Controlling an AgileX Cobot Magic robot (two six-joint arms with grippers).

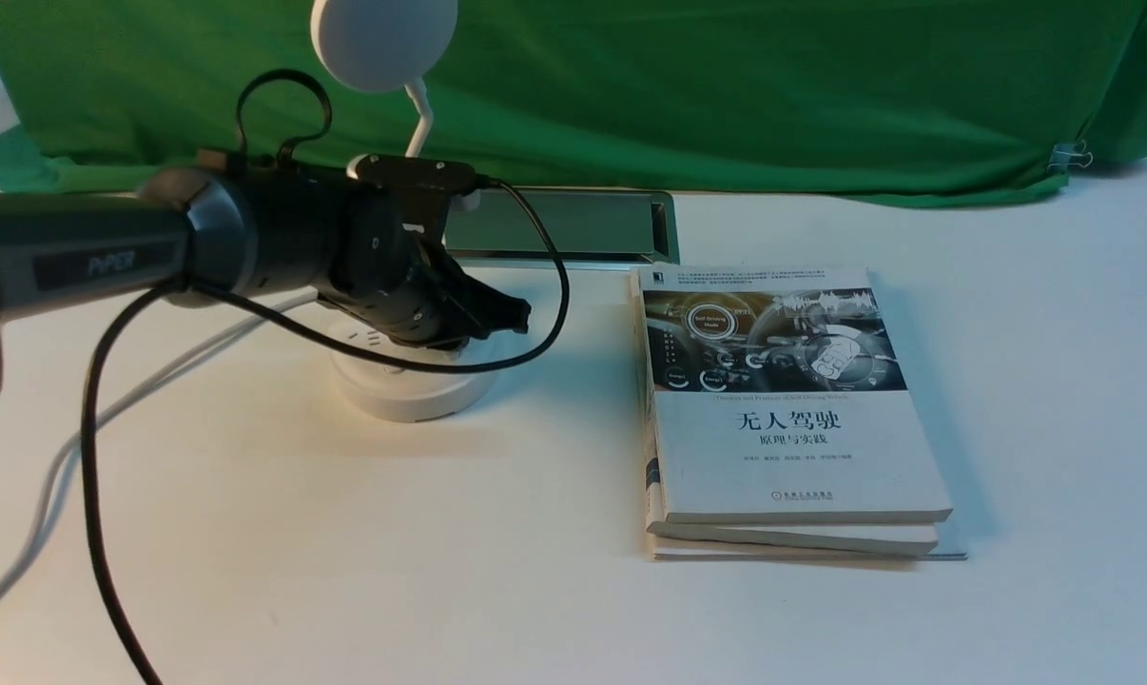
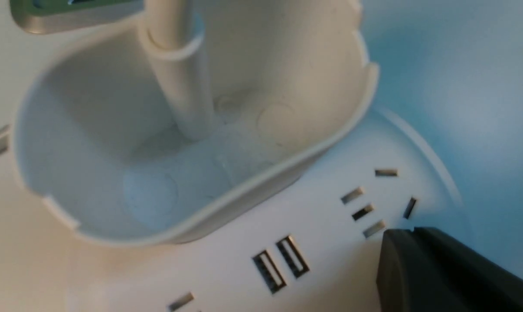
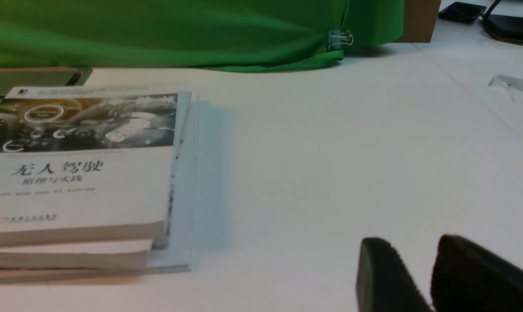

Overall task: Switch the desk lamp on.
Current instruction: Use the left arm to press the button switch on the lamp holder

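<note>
The desk lamp stands at the left of the table: round white head (image 1: 383,33), thin neck (image 1: 419,119) and round base (image 1: 412,390). Up close, the left wrist view shows its cup holder (image 2: 114,173), the neck (image 2: 179,73) rising out of it, and the base top (image 2: 331,242) with sockets and USB ports. My left gripper (image 1: 519,314) is shut, with its dark tip (image 2: 411,232) low over the base rim beside a socket. Only the right wrist view shows my right gripper (image 3: 411,245). It is held well above bare table, its fingers slightly apart and holding nothing.
A stack of books (image 1: 783,419) lies right of the lamp, also visible as the books (image 3: 79,173). A flat silver-edged slab (image 1: 564,228) lies behind the lamp, against the green cloth (image 1: 726,86). A white cord (image 1: 50,476) and my arm's black cable (image 1: 93,476) trail at the left.
</note>
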